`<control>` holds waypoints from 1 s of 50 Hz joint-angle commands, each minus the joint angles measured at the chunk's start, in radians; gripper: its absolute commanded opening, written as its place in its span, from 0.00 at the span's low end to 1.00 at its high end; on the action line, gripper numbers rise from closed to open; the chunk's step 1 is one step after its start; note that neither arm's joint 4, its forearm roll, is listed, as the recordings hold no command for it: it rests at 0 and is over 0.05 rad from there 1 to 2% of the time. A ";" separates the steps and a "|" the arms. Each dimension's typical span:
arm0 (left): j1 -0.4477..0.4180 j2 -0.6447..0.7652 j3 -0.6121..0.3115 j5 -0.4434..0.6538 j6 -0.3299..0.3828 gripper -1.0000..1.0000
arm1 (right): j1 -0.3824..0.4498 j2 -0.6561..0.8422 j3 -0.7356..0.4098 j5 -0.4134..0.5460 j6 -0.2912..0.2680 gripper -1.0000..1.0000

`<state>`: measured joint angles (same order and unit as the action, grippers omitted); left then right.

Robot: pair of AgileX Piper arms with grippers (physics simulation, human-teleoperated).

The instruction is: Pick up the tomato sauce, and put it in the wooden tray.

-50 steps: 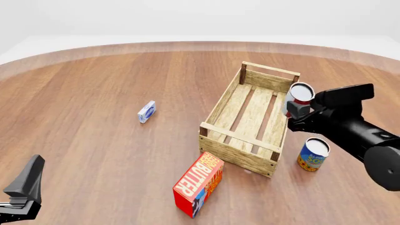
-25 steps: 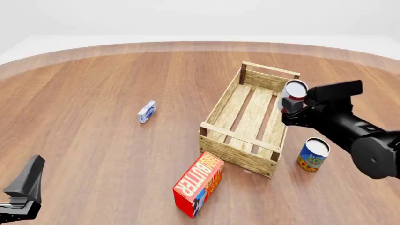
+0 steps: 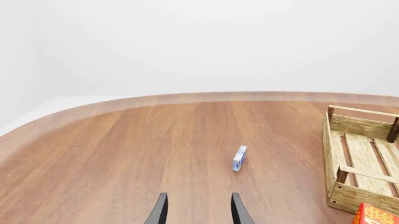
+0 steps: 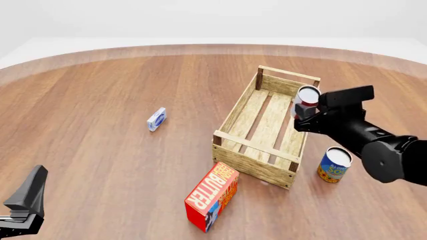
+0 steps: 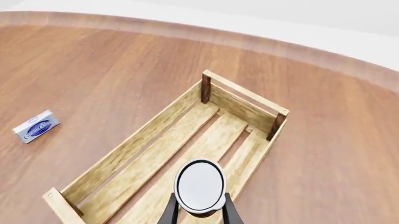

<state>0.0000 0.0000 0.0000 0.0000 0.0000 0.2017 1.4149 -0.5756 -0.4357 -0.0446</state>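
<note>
While the right arm hangs over the crate, the scene stands like this:

Tomato sauce (image 4: 307, 96): clamped between the right fingers and carried in the air above the wooden tray's right long side, toward its far end; in the right wrist view its silvery-white top (image 5: 199, 185) faces the camera with the tray's slats below it.

Right gripper (image 4: 301, 111): fingers closed narrowly on the can, one on each side of it; the black arm runs back from it past the tray's right wall.

Wooden tray (image 4: 248, 102): sits on the wooden surface (image 4: 100, 90), long axis running away from the arms, nothing lying on its slats.

Left gripper (image 3: 198, 214): low, well left of the tray and on the near side; fingers parted with a clear gap and nothing between them.

Blue and yellow can (image 4: 333, 164): upright on the surface just right of the tray's near right corner, apart from it.

Red butter box (image 4: 211, 196): stands just in front of the tray's near end, close to its near left corner.

Small blue and white box (image 4: 156, 119): on the surface well to the left of the tray.
</note>
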 commanded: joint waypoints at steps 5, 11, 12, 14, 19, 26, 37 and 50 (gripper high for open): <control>0.000 0.000 0.000 0.000 0.000 1.00 | 0.006 0.071 -0.018 -0.051 0.023 0.00; 0.000 0.000 0.000 0.000 0.000 1.00 | 0.009 0.094 -0.026 -0.063 0.026 0.00; 0.000 0.000 0.000 0.000 0.000 1.00 | 0.007 0.096 -0.027 -0.064 0.025 0.00; 0.000 0.000 0.000 0.000 0.000 1.00 | 0.009 0.103 -0.030 -0.067 0.026 0.00; 0.000 0.000 0.000 0.000 0.000 1.00 | 0.008 0.128 -0.040 -0.079 0.024 0.00; 0.000 0.000 0.000 0.000 0.000 1.00 | 0.013 0.160 -0.056 -0.089 0.028 0.00; 0.000 0.000 0.000 0.000 0.000 1.00 | 0.017 0.209 -0.081 -0.102 0.023 0.00; 0.000 0.000 0.000 0.000 0.000 1.00 | 0.019 0.262 -0.112 -0.115 0.020 0.00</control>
<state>0.0000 0.0000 0.0000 0.0000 0.0000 0.2183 1.6445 -0.6637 -0.5416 -0.0380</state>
